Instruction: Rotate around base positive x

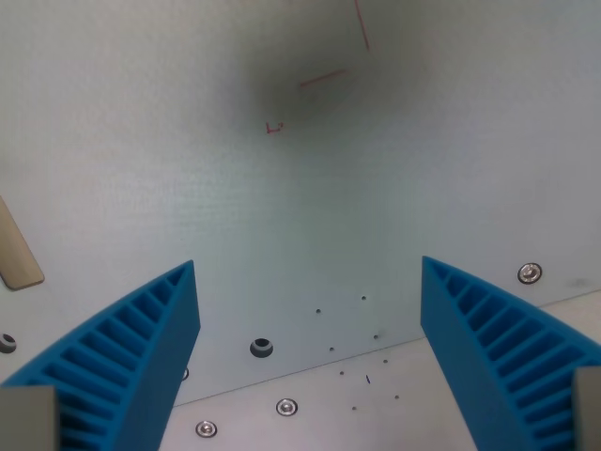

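Observation:
My gripper (pixel 310 272) is open, with nothing between its two blue ribbed fingers. One finger (pixel 141 348) rises from the wrist view's lower left, the other finger (pixel 488 338) from the lower right. Below them lies a pale grey-white table surface (pixel 282 188). Thin red marker lines (pixel 324 80) are drawn on it near the top of the view. No loose object for the task shows in this view.
A tan wooden strip (pixel 17 249) lies at the wrist view's left edge. A plate edge runs diagonally across the bottom, with screws (pixel 286 407) (pixel 530 273) and a dark hole (pixel 261 348). A soft dark shadow (pixel 282 85) sits near the top.

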Tool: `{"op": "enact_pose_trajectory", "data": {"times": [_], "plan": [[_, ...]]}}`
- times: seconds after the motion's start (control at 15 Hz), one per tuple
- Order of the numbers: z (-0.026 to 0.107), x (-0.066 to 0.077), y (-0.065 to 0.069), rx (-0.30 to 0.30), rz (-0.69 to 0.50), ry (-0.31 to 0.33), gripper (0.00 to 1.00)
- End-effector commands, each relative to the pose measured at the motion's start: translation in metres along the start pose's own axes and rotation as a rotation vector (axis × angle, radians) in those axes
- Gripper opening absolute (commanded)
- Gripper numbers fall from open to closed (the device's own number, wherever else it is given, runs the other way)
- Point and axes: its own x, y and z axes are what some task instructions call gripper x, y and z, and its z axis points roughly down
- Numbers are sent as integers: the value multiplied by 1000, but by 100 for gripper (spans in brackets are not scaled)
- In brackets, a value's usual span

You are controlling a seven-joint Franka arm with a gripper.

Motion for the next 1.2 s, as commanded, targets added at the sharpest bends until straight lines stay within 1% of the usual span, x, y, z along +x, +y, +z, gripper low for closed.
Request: {"op": "enact_pose_trajectory", "data": {"times": [0.07, 1.2], "plan": [[-1, 0, 0, 12, 0, 0, 100], [-1, 0, 0, 203, -3, -54, 100]]}}
